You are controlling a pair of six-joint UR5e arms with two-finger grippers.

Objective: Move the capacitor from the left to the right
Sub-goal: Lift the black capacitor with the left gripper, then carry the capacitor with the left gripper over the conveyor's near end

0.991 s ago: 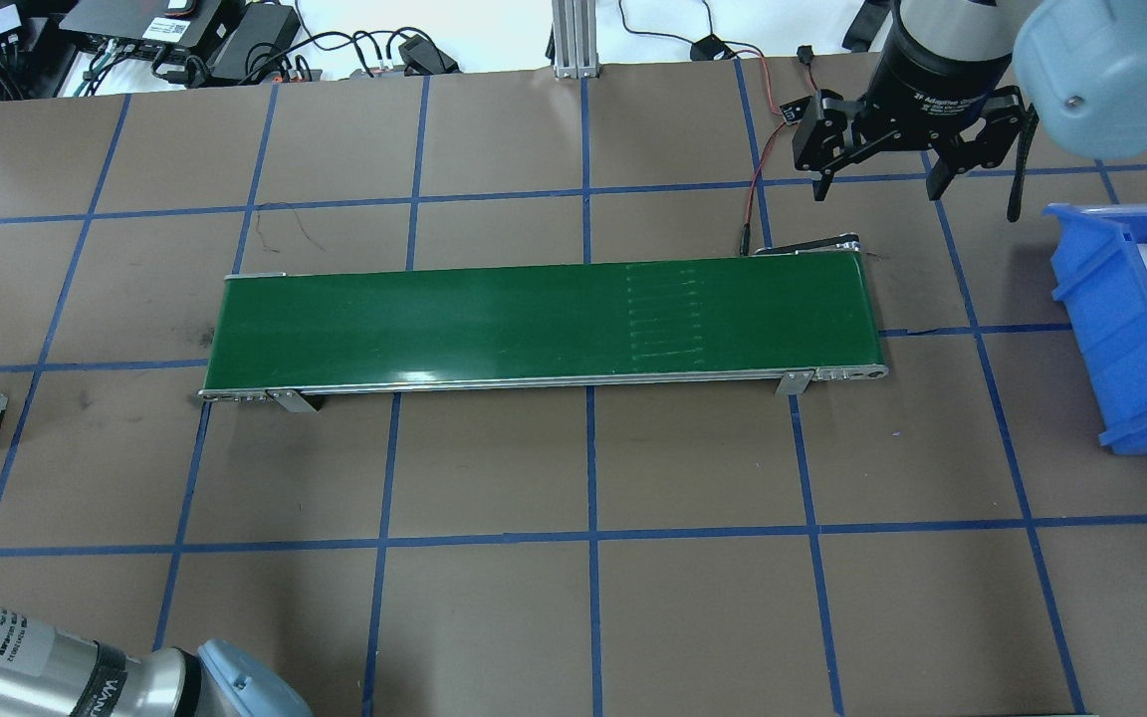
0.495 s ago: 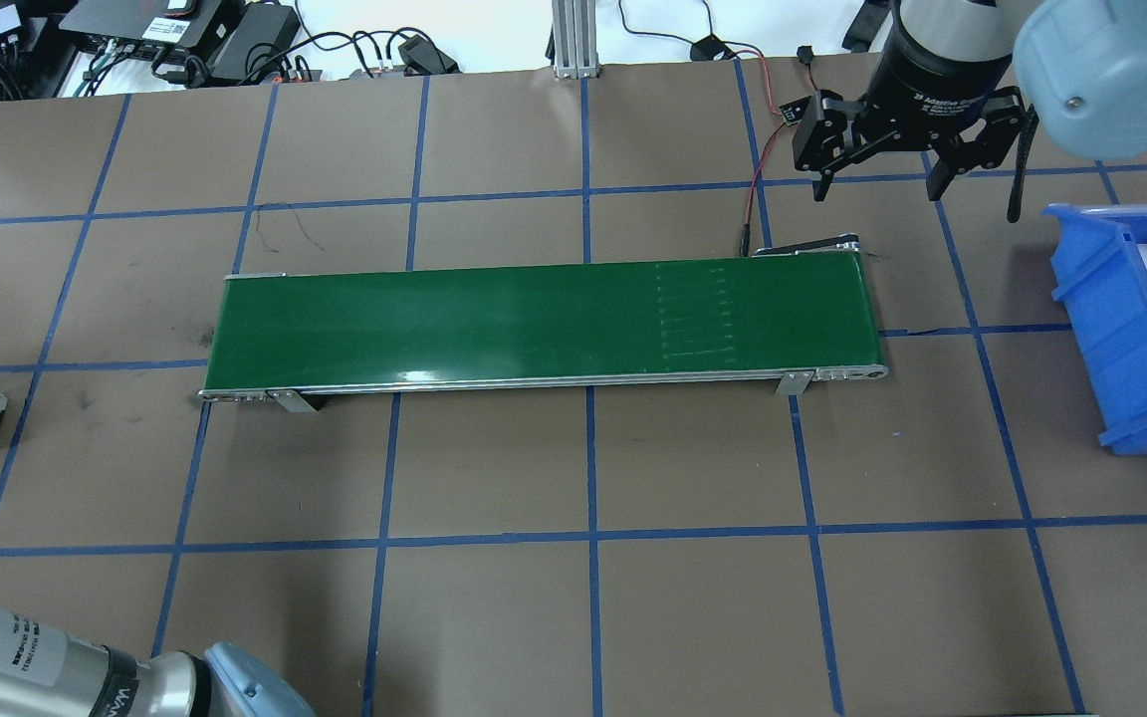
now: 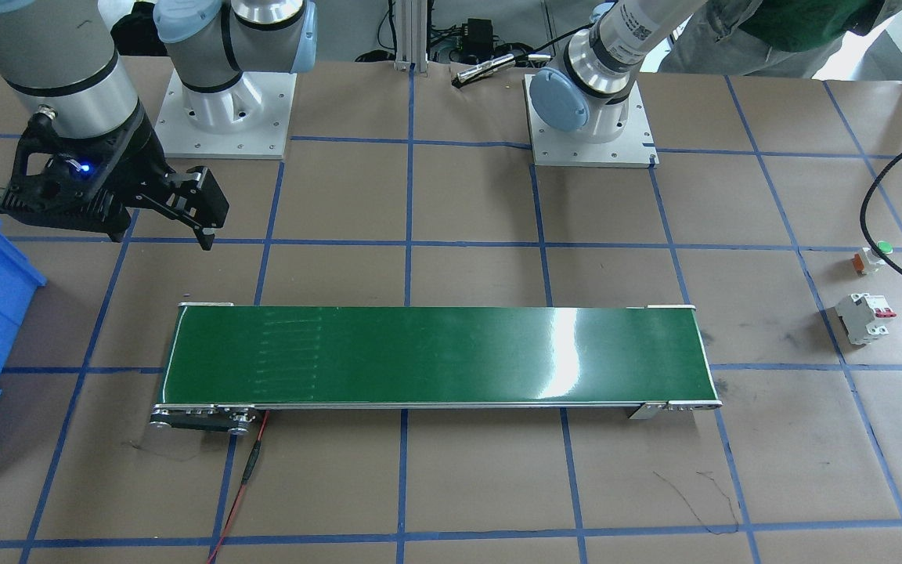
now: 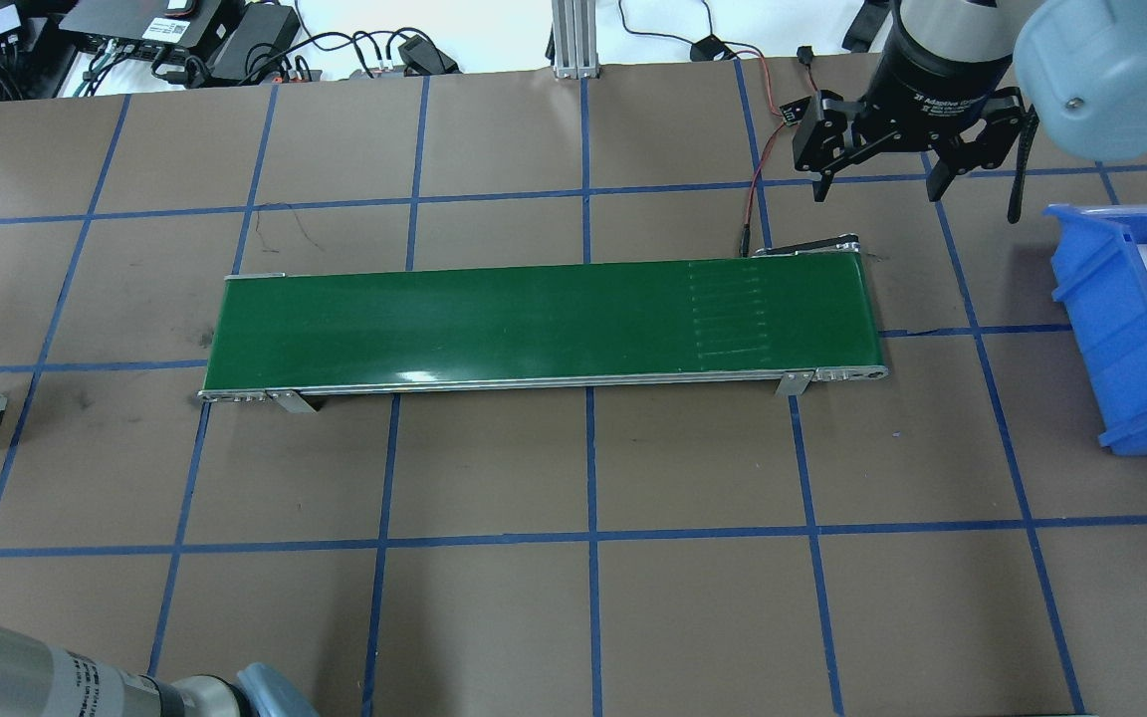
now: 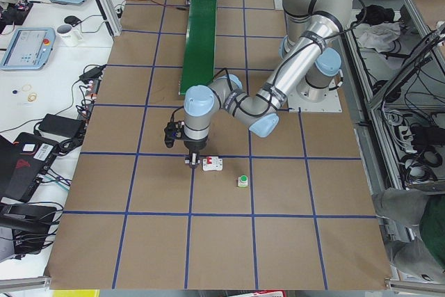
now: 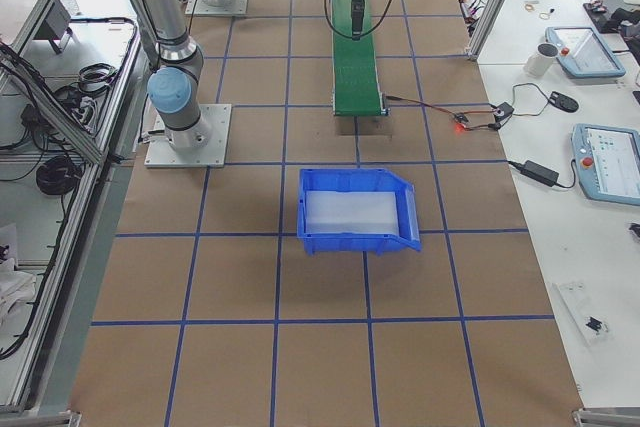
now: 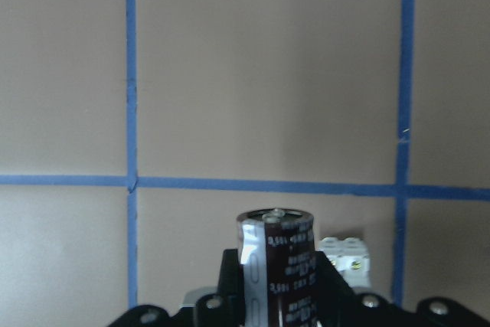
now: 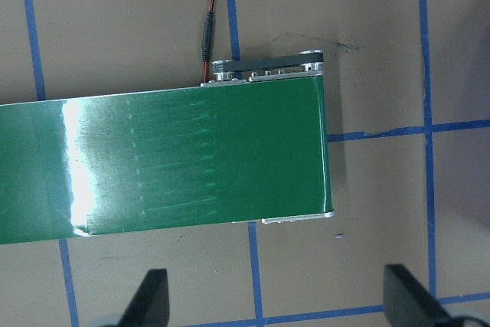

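The capacitor [image 7: 277, 266], a dark brown cylinder with a white stripe, stands upright between the fingers [image 7: 230, 277] of my left gripper [image 7: 277, 289], which is shut on it. The exterior left view has this gripper [image 5: 189, 161] pointing down well above the table, close beside the white breaker [image 5: 212, 165]. It is outside the overhead view. My right gripper [image 4: 877, 189] hangs open and empty beyond the right end of the green conveyor belt [image 4: 534, 324], and its wrist view looks down on that belt end [image 8: 230, 158].
A blue bin [image 4: 1131, 339] sits at the table's right side, past the belt. The white breaker [image 3: 862, 317] and a green-capped push button [image 3: 874, 257] lie at the left end. A red wire [image 4: 755, 189] runs to the belt's far right corner.
The faint line pattern on the belt has travelled to the right. The left arm's link at the overhead view's bottom left has slid down and right. The right gripper has stayed still.
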